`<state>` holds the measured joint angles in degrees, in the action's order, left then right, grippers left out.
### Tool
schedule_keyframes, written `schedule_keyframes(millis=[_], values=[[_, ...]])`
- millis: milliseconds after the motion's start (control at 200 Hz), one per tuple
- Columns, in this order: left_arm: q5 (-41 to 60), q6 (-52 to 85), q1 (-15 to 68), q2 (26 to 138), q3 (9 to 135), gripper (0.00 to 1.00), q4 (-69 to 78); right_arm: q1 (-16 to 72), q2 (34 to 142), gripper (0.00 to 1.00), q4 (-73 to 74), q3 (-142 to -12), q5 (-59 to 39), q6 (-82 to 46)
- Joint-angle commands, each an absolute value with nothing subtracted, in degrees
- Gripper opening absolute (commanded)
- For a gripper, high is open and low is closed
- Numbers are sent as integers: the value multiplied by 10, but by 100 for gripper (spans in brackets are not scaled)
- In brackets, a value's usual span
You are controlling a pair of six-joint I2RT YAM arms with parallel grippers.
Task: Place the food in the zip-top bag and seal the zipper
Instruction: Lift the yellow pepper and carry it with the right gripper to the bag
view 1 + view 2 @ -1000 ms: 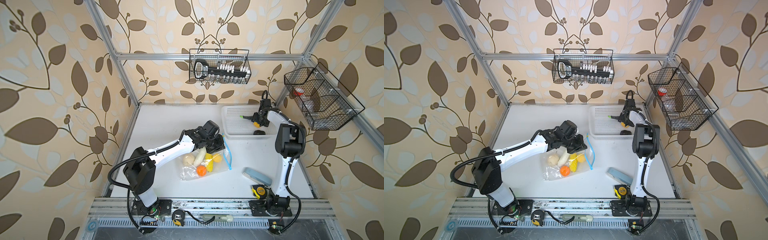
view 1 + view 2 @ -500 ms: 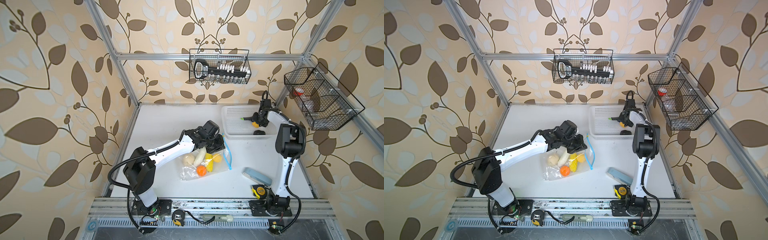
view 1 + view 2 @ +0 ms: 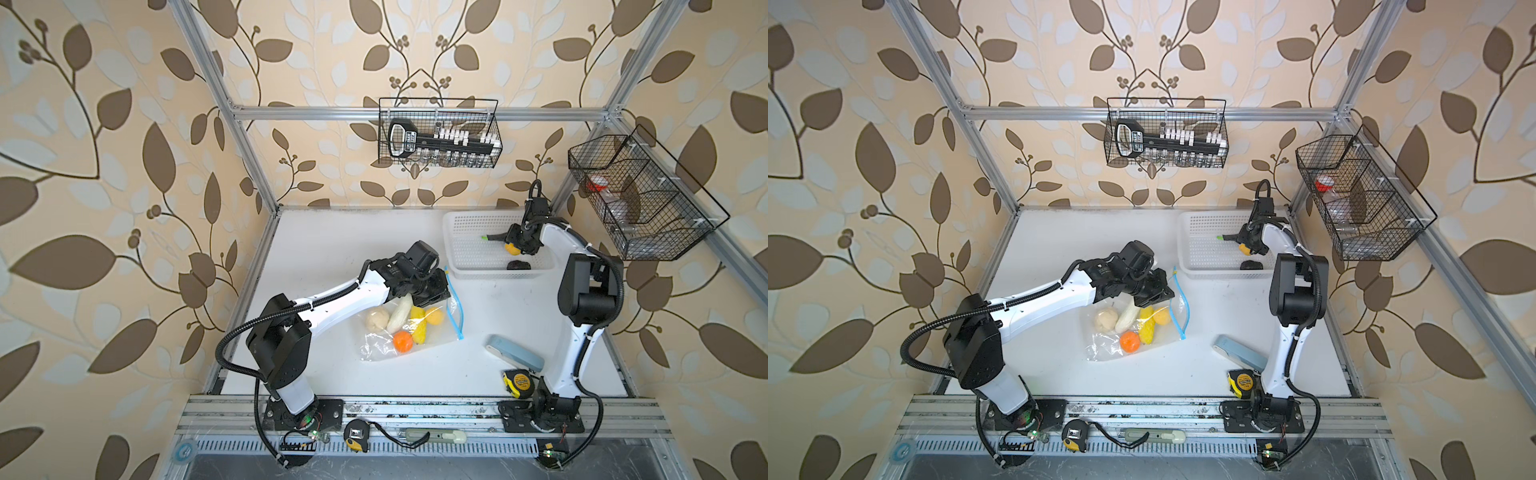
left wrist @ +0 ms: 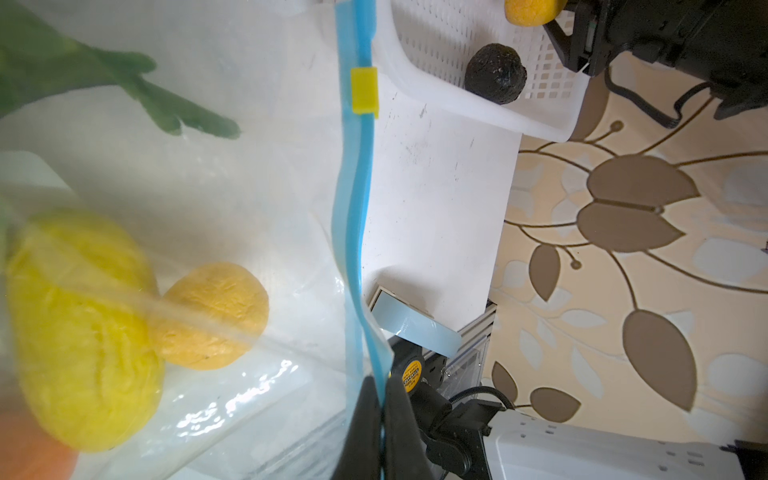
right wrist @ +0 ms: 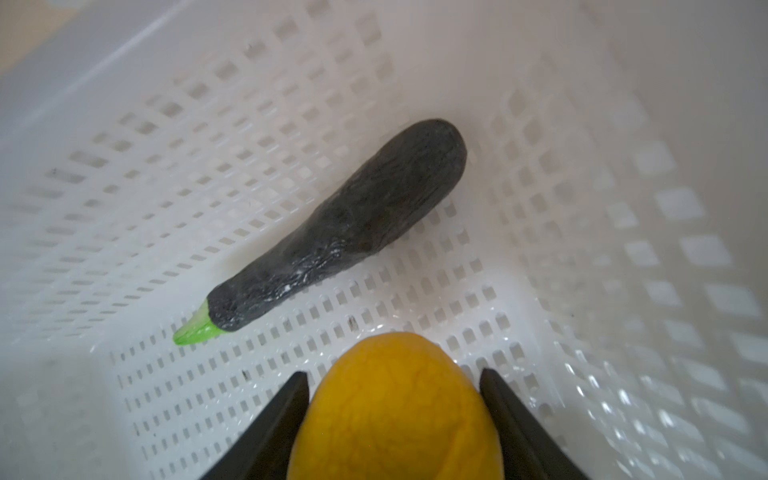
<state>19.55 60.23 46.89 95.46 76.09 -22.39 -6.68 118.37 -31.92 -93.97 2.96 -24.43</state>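
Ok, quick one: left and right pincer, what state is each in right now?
Left pincer: closed, pinching the zipper.
Right pincer: closed around a yellow fruit inside the white basket.

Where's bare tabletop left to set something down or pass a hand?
Biggest patch: the table back-left, between back wall, left arm and basket. Also the strip between bag and front rail, and the gap between bag and right arm. Crowded: front-right, case and tape measure by the right arm's base. The basket is occupied too.
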Motion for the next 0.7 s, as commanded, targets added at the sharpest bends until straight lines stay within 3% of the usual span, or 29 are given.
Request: schedule_keyframes(millis=[0,695], values=[[203,602,470,939,765,0,-209,-62,1149,62,-318,-920,31,-246],[209,599,470,949,778,0,-216,-15,1019,61,-285,-794,16,-274]])
